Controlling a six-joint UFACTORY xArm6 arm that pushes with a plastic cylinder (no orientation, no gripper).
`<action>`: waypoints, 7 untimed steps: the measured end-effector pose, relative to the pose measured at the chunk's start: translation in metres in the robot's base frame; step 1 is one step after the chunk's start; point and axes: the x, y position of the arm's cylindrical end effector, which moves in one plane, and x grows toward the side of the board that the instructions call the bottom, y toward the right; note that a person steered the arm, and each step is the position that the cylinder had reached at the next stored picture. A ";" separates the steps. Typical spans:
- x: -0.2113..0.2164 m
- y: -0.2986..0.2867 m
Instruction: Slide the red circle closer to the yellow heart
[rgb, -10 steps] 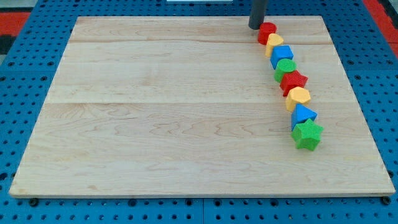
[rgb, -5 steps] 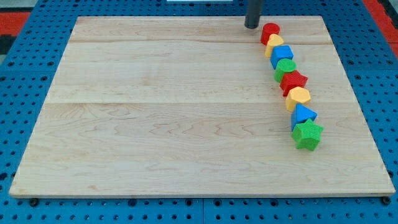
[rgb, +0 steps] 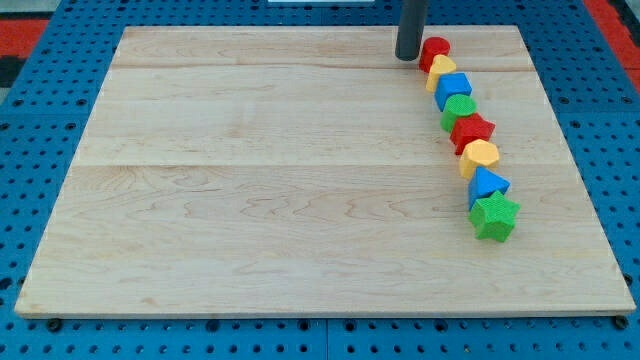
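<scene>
The rig has no jaws; my tip (rgb: 408, 57), the end of the dark rod, sits in the upper right of the frame, just left of the red circle block (rgb: 433, 51). The red circle block touches the yellow heart block (rgb: 441, 70) below it on the wooden board (rgb: 260, 180).

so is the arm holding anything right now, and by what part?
Nothing is held: the arm ends in a plain dark rod. My tip rests on the wooden board, just left of the red circle block; contact cannot be told.
</scene>
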 end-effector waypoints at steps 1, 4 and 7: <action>0.001 0.000; 0.015 0.001; 0.036 0.003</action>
